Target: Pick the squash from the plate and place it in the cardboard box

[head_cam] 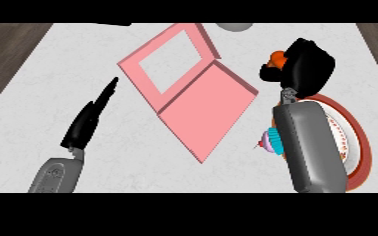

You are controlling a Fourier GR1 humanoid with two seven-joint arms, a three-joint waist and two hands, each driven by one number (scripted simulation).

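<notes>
Two hands are in view, and only the right hand (306, 66) has anything in it: its black fingers are curled round an orange thing that peeks out at the upper left of the palm, which I take to be the squash (277, 57). So little of the squash shows that its long axis cannot be told. The hand hangs just past the far rim of the red-edged plate (359, 145), with the grey forearm lying across that plate. The pink cardboard box (210, 111), lid (168, 62) folded open, lies to the left of the hand, near but apart, so the coming move looks like a leftward carry. The left hand (90, 117) rests at the view's left, fingers straight. A cupcake (270, 141) sits just beside the plate. No writing or brand can be read anywhere.
</notes>
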